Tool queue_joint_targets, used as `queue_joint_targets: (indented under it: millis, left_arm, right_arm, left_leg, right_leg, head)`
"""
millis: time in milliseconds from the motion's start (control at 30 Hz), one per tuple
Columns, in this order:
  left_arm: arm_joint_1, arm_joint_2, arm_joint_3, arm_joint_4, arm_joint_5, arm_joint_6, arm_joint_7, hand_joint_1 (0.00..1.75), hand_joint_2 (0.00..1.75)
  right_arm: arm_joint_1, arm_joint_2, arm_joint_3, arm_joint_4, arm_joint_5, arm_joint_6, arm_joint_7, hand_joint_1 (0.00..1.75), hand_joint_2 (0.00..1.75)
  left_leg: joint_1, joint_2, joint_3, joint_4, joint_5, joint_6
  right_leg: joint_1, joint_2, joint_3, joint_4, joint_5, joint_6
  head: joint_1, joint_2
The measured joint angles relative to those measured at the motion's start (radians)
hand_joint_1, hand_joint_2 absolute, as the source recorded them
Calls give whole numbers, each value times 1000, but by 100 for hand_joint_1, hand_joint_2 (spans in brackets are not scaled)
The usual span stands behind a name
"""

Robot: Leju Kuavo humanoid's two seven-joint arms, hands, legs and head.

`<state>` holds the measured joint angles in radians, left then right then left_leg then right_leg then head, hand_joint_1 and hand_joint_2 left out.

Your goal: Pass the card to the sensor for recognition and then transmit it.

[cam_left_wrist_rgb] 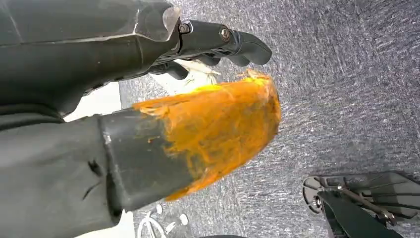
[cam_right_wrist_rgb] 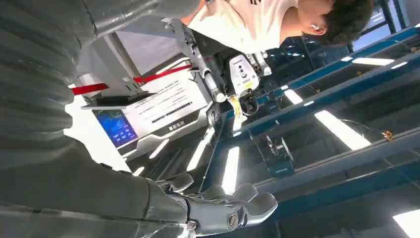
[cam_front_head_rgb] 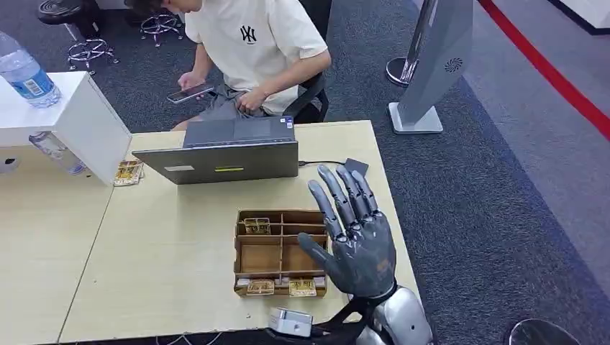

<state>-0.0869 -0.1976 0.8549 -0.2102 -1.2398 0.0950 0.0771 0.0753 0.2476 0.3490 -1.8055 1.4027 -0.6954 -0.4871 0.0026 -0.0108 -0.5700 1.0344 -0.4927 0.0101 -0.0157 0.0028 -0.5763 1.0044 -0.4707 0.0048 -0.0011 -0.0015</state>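
Note:
My right hand point(cam_front_head_rgb: 352, 233) is raised above the table's right part, fingers spread and pointing up, holding nothing. In the right wrist view its fingers point(cam_right_wrist_rgb: 223, 210) stretch out against ceiling lights. Just left of it stands a wooden card holder point(cam_front_head_rgb: 248, 255) with gold cards point(cam_front_head_rgb: 257, 226) in a far slot and two more point(cam_front_head_rgb: 260, 287) in the near slots. A small dark sensor pad point(cam_front_head_rgb: 357, 167) lies beyond the hand, next to the laptop. My left hand point(cam_left_wrist_rgb: 198, 99) hangs over grey carpet, its orange-wrapped thumb apart from its dark fingers point(cam_left_wrist_rgb: 233, 42), nothing in it.
An open laptop point(cam_front_head_rgb: 229, 154) stands at the table's far side, with a seated person point(cam_front_head_rgb: 248, 50) behind it looking at a phone. A white box point(cam_front_head_rgb: 79, 118) with a water bottle point(cam_front_head_rgb: 25, 72) is at the left, loose gold cards point(cam_front_head_rgb: 128, 172) beside it. A small grey device point(cam_front_head_rgb: 290, 321) is mounted on my right wrist.

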Motion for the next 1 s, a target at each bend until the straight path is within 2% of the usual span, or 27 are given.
queue_joint_targets:
  millis: [33,67,100,200,400,433,467,500,567,600,667,733,833,900,933,1000]
  left_arm:
    - [0,0,0,0,0,0,0,0,0]
    - [0,0,0,0,0,-1,0,0,0]
    - [0,0,0,0,0,-1,0,0,0]
    - [0,-1,0,0,0,0,0,0,0]
    - [0,-1,1,0,0,1,-6,0,0]
    - [0,-1,2,0,0,1,-7,0,0]
    - [0,-1,3,0,0,1,-8,0,0]
    - [0,-1,4,0,-3,1,-9,0,0]
    - [-1,-1,14,0,-10,1,-13,0,0]
    - [-1,-1,18,0,-11,1,-13,0,0]
    - [-1,-1,19,0,-16,1,-14,0,0]
    - [-2,-1,22,0,-17,1,-15,0,0]
    - [-2,-1,26,0,-19,1,-15,0,0]
    - [-2,-1,27,0,-19,1,-15,0,0]
    - [-2,-1,28,0,-19,1,-16,0,0]
    - [-2,-1,29,0,-19,1,-16,0,0]
  right_arm:
    - [2,1,-2,0,-2,0,-13,147,175]
    - [5,6,-8,1,-12,0,-46,168,175]
    - [8,7,-17,3,-22,0,-79,175,175]
    - [17,13,-37,14,-45,0,-151,175,175]
    - [23,21,-71,49,-27,1,-150,175,175]
    - [24,22,-75,63,-18,1,-138,152,175]
    - [24,22,-77,74,-11,1,-122,141,175]
    - [24,22,-77,86,-2,1,-97,140,175]
    - [21,21,-69,112,19,1,-27,54,175]
    - [20,19,-63,123,25,1,-1,49,175]
    - [17,16,-50,140,38,0,24,56,175]
    - [14,13,-36,154,43,0,41,80,175]
    - [10,8,-27,167,47,0,60,58,175]
    - [4,3,-19,178,55,0,86,58,175]
    - [0,0,-13,184,56,0,100,68,175]
    - [-5,-5,-2,193,57,0,118,68,175]
  left_leg:
    - [0,0,0,0,0,0]
    - [0,0,0,0,0,0]
    - [0,0,0,0,0,0]
    - [0,0,0,0,0,0]
    - [0,0,0,0,0,0]
    - [0,0,0,0,0,0]
    - [0,0,0,0,0,0]
    - [0,0,0,0,0,0]
    - [0,0,0,0,0,0]
    - [0,0,0,0,0,0]
    - [0,0,0,0,0,0]
    - [0,0,0,0,0,0]
    - [0,0,0,0,0,0]
    - [0,0,0,0,0,0]
    - [0,0,0,0,0,0]
    - [0,0,0,0,0,0]
  right_leg:
    - [0,0,0,0,0,0]
    - [0,0,0,0,0,0]
    - [0,0,0,0,0,0]
    - [0,0,0,0,0,0]
    - [0,0,0,0,0,0]
    - [0,0,0,0,0,0]
    - [0,0,0,0,0,0]
    - [0,0,0,0,0,0]
    - [0,0,0,0,0,0]
    - [0,0,0,0,0,0]
    - [0,0,0,0,0,0]
    - [0,0,0,0,0,0]
    - [0,0,0,0,0,0]
    - [0,0,0,0,0,0]
    - [0,0,0,0,0,0]
    - [0,0,0,0,0,0]
  head:
    - [0,0]
    - [0,0]
    - [0,0]
    - [0,0]
    - [1,0]
    - [0,0]
    - [0,0]
    - [0,0]
    - [0,0]
    - [1,0]
    - [1,0]
    - [0,0]
    - [0,0]
    - [0,0]
    - [0,0]
    - [0,0]
